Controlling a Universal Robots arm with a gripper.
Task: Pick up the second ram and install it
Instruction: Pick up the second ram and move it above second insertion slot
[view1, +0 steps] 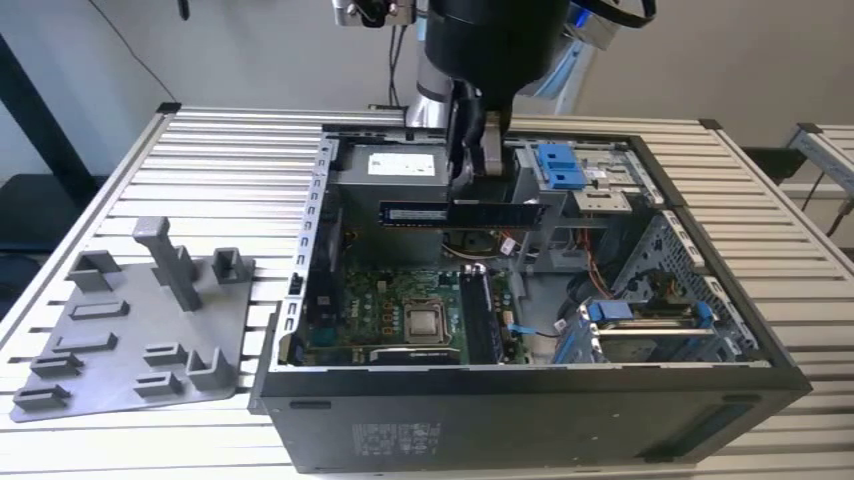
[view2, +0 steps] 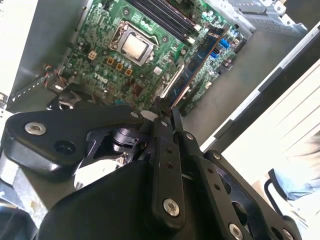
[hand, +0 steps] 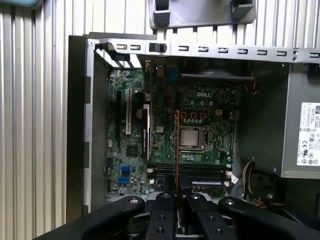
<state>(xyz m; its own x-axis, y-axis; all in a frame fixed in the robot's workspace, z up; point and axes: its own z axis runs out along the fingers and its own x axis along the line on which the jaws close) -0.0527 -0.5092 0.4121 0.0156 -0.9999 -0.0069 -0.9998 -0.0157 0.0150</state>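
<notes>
The gripper (view1: 478, 190) hangs over the open computer case (view1: 534, 385), its two fingers pressed together on the second ram (view1: 441, 213), pinching it by its upper edge a little off the middle. The stick is held clear of everything below it, above the far part of the case and in front of the grey power supply (view1: 400, 170).

In the exterior view its long axis lies level, running from the exterior view's left to the exterior view's right, with its broad face turned to the camera and its narrow edges up and down. In the first wrist view it shows edge-on, a thin strip reaching straight out from the fingertips over the motherboard (hand: 200, 115); in the second its broad face shows at a slant.

Beneath lie the processor socket (view1: 427, 322) and, just beside it, the memory slots (view1: 481, 315). The slots run across the stick's long axis, so the stick sits crosswise to them.

Outside the case, on the slatted table (view1: 227, 170) at the exterior view's left, rests a grey holder plate (view1: 134, 330) with upright posts
</notes>
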